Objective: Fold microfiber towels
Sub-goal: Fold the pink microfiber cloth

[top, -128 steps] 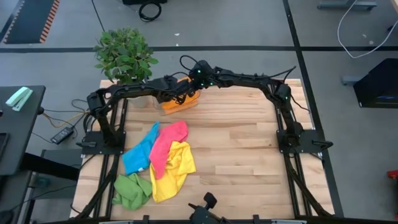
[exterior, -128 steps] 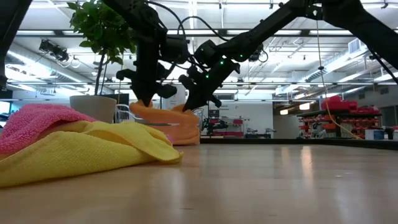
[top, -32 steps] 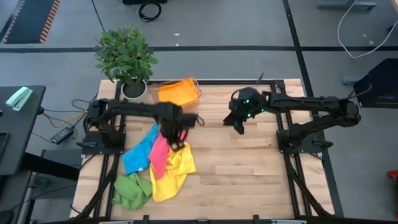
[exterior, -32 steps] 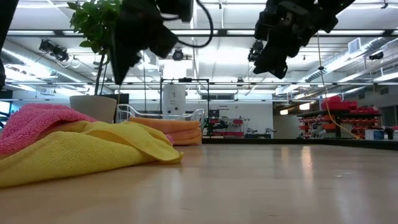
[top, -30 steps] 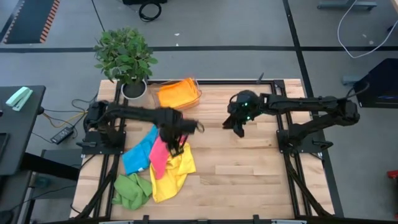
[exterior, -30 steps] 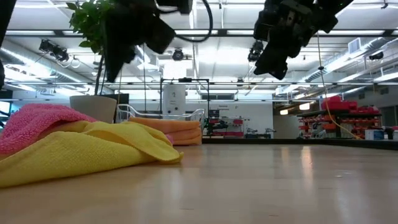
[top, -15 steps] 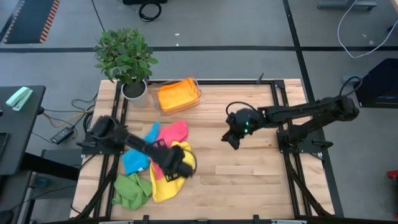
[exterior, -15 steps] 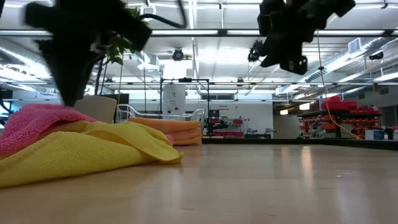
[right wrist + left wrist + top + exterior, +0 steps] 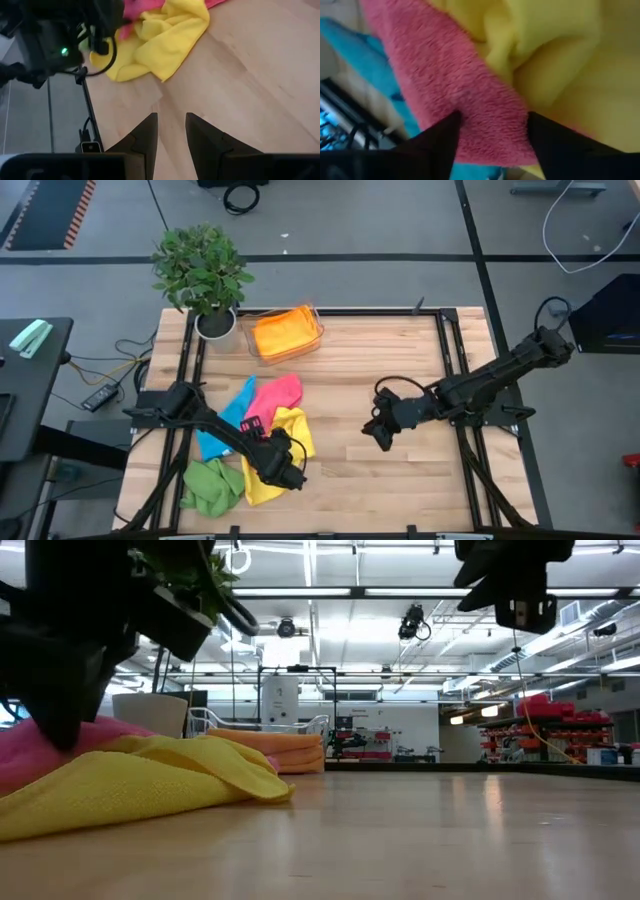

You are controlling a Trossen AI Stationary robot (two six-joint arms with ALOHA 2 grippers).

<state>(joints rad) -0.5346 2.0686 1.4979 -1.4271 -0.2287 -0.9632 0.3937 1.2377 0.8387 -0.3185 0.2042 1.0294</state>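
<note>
A loose pile of towels lies at the table's near left: pink [image 9: 277,393], blue [image 9: 222,428], yellow [image 9: 290,435] and green [image 9: 210,485]. The yellow one lies partly over the pink one [image 9: 465,90]. A folded orange towel [image 9: 283,332] rests in the clear tray [image 9: 318,330] at the far edge. My left gripper [image 9: 283,470] is low over the pile, open, with the pink towel's edge [image 9: 492,145] between its fingers. My right gripper [image 9: 382,435] hangs above bare wood right of the pile, its fingers [image 9: 150,130] a little apart, with nothing between them. My left gripper straddles the pink towel's edge [image 9: 490,135] beside the yellow towel [image 9: 560,75], one finger on each side. Whether the fingers touch the cloth I cannot tell. The towel lies flat on the pile.
A potted plant [image 9: 202,272] stands at the far left corner beside the tray. The table's middle and right are bare wood [image 9: 400,490]. Black frame rails [image 9: 448,360] run along the left and right edges.
My left gripper has swung from the table's middle, near the tray, toward the near edge and down onto the towel pile. My right gripper has moved toward the near edge, staying high. The orange towel, held by my grippers before, now lies in the tray; the pile's towels have not shifted.
</note>
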